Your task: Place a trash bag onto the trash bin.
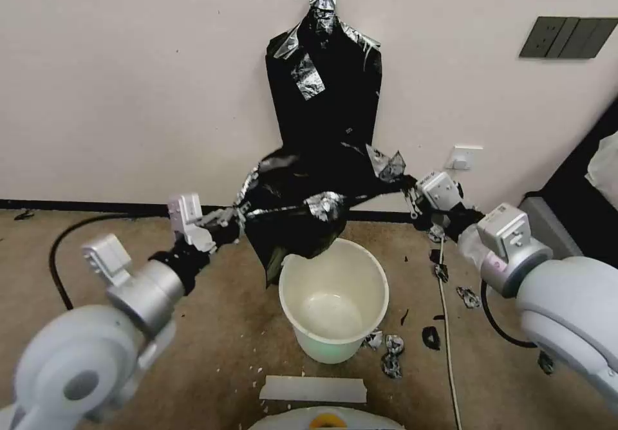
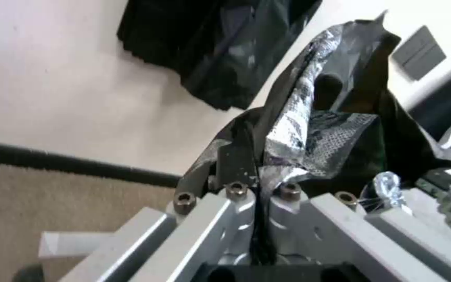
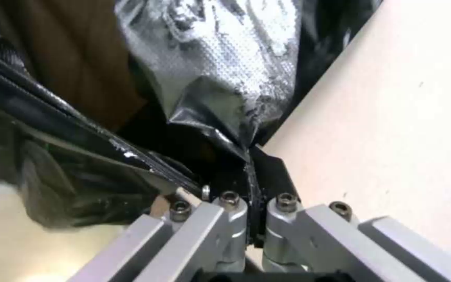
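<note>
A glossy black trash bag (image 1: pixel 309 208) hangs stretched between both grippers, sagging just above the far rim of the trash bin (image 1: pixel 335 301). The bin is a cream-white round bucket on the floor, upright and open. My left gripper (image 1: pixel 233 216) is shut on the bag's left edge; in the left wrist view its fingers (image 2: pixel 236 194) pinch the crinkled film (image 2: pixel 309 133). At the bag's right edge my right gripper (image 1: pixel 407 188) is shut on it too, and the right wrist view has the trash bag (image 3: pixel 204 78) clamped between that gripper's fingers (image 3: pixel 231 199).
A thick bundle of black bags (image 1: pixel 324 76) hangs taped to the wall behind. Torn black scraps (image 1: pixel 393 346) and a white cable (image 1: pixel 447 327) lie right of the bin. A black cable (image 1: pixel 64 256) loops on the left floor. A white strip (image 1: pixel 313 389) lies in front.
</note>
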Available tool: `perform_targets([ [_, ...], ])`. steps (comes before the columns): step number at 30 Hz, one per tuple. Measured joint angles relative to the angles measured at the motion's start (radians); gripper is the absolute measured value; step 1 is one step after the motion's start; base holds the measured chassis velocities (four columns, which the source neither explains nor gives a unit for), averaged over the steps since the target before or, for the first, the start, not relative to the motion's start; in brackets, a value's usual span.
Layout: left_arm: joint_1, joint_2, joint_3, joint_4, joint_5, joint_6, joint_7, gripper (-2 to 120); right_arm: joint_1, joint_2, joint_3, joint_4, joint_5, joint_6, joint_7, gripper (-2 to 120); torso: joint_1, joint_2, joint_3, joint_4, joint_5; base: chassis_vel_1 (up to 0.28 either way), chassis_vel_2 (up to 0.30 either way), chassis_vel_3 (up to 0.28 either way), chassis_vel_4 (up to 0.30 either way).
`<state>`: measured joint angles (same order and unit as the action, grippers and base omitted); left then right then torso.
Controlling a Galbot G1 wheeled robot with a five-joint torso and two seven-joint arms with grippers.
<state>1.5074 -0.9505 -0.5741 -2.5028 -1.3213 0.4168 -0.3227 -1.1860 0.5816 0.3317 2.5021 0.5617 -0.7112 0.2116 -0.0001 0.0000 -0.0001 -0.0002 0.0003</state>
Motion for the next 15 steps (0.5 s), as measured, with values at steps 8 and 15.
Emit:
perform_targets([
  [8,0.062,-0.017,-0.004,0.002,-0.012,0.043,0.001,0,-0.063,-0.011,0.007,-0.001,0.084,-0.007,-0.011,0,0.000,0.000,0.000,0.0001,0.0000,0.000,0.000,0.000,0.000],
  [15,0.079,-0.015,0.018,0.002,-0.010,0.077,0.006,0,-0.091,-0.033,0.021,-0.002,0.166,-0.009,0.011,0,0.000,0.000,0.000,0.0001,-0.0002,0.000,0.000,0.000,0.000],
])
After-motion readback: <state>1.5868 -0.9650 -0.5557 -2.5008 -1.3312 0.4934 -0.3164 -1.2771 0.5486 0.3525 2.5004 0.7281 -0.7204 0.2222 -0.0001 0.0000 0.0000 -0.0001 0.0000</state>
